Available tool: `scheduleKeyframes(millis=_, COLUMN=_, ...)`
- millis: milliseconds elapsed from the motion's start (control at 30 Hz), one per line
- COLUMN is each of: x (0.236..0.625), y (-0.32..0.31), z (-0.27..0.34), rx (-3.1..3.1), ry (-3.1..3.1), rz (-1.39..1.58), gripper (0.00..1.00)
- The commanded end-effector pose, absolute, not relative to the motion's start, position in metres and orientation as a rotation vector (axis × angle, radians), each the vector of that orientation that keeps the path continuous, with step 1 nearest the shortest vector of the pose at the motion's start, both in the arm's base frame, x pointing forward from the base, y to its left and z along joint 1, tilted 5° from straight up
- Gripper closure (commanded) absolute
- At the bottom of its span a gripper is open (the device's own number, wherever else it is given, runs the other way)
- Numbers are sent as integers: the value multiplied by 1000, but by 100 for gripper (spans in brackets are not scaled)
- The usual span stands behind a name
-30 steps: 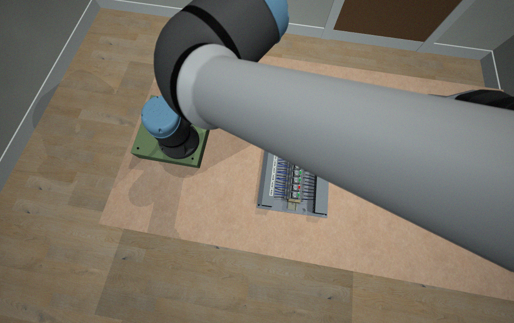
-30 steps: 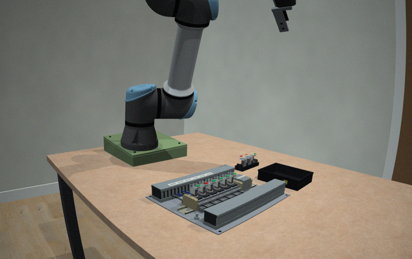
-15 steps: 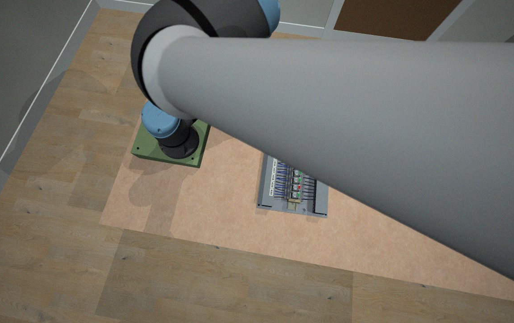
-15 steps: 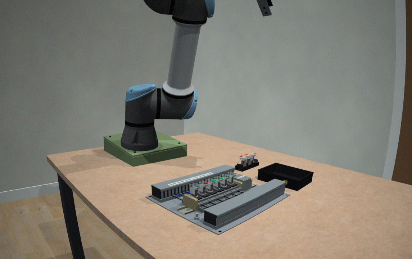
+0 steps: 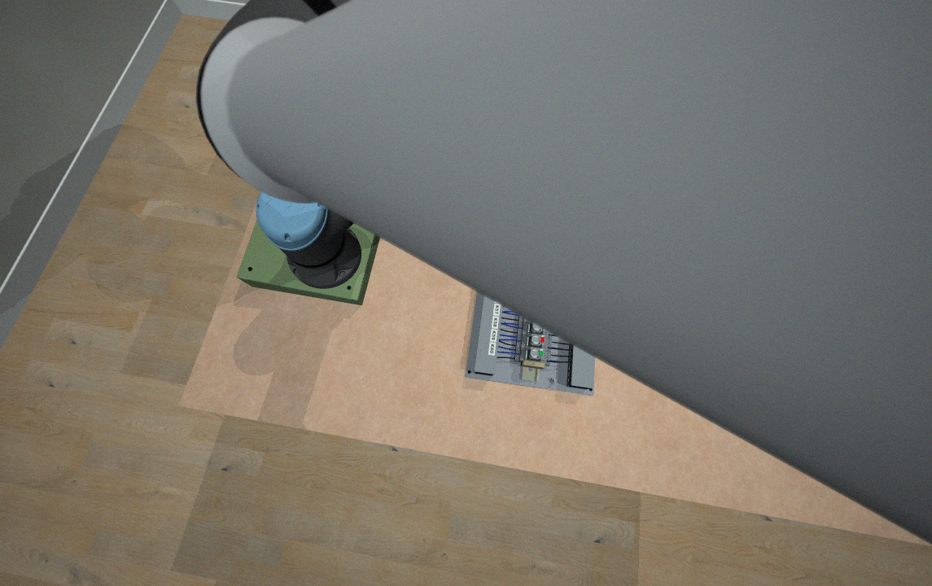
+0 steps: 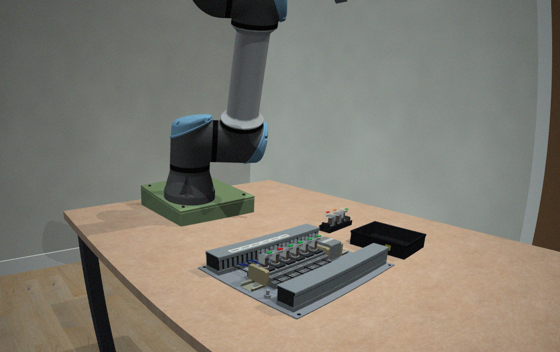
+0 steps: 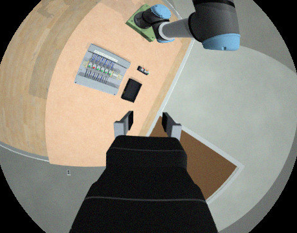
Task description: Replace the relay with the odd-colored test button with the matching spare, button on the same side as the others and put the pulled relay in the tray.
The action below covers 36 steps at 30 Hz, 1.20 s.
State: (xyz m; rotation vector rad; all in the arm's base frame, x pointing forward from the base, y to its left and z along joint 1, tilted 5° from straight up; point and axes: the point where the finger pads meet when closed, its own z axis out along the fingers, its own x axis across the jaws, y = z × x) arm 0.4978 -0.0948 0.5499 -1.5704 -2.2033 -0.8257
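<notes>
The relay panel [image 6: 295, 267] lies on the table, with a row of relays between two grey ducts. One relay [image 6: 278, 255] has a red button; the others in the row have green buttons. A small black holder [image 6: 337, 226] behind the panel carries three spare relays with red, orange and green buttons. The black tray [image 6: 388, 239] stands to the right of the holder. My gripper [image 7: 147, 117] is open and empty, high above the table's far edge. In the wrist view the panel [image 7: 103, 71], the holder [image 7: 143, 70] and the tray [image 7: 131, 90] are far below.
The arm's forearm [image 5: 636, 218] fills most of the overhead view; only the panel's near end [image 5: 527, 349] shows there. The green base plate [image 6: 197, 201] holds the arm at the table's back left. A brown door lies beyond the table.
</notes>
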Motion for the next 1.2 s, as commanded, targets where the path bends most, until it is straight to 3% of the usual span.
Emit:
scheduleKeyframes(millis=0, x=492, y=-96, z=554, rx=-1567, ry=-2202, rz=-825, gripper=0)
scheduleKeyframes(millis=133, x=492, y=-96, z=554, rx=-1567, ry=-2202, rz=-825, gripper=0)
scheduleKeyframes(millis=300, x=447, y=-101, z=590, rx=-1567, ry=-2201, rz=-825, gripper=0)
scheduleKeyframes(millis=700, x=447, y=-101, z=590, rx=-1567, ry=-2201, rz=-825, gripper=0)
scheduleKeyframes(millis=867, x=401, y=-107, z=625, rx=-1567, ry=-2201, rz=-825, gripper=0)
scheduleKeyframes(millis=1167, x=401, y=-107, z=625, rx=-1567, ry=-2201, rz=-825, gripper=0)
